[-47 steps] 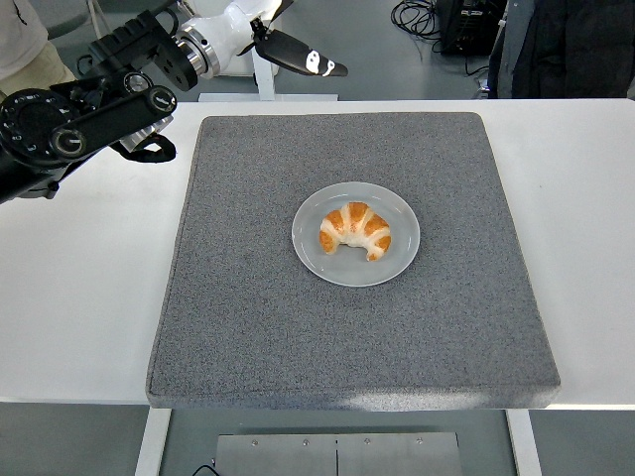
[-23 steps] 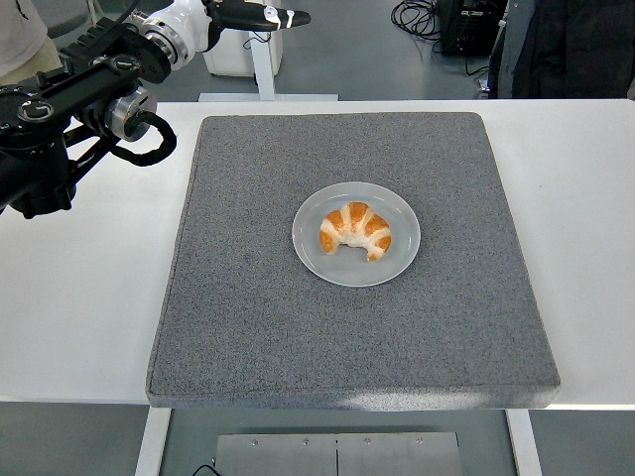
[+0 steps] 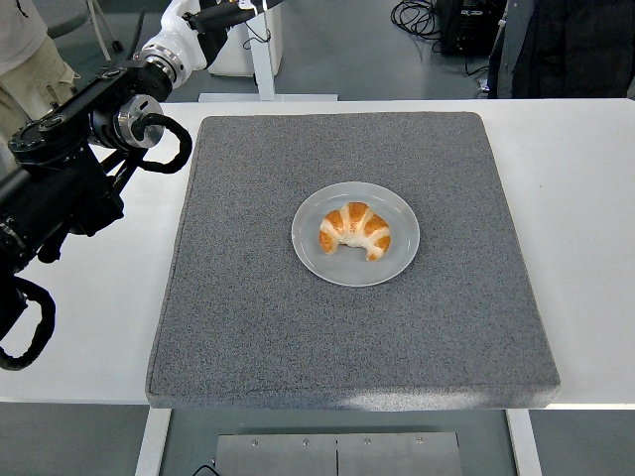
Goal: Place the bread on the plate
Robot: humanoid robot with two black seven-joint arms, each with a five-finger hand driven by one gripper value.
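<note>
The left hand sat up at the far-left corner, well away from the plate, and its fingers ran out of view at the top edge, so whether they were apart or together could not be told. Behind it, the black left arm stretched back along the left side of the grey mat, off the plate's left.

And there it was: the bread, a single croissant, golden-brown with paler bands across its curved back, both tips pointing toward the near edge. It lay in the middle of the plate, clear of any hand.

Against the picture half a second before, the arm had swung lower and further back along the left edge, the hand had shifted and turned at the same height, and the croissant had not budged.

The count: one croissant, one pale round plate, one mat, one white table, one arm in view.
</note>
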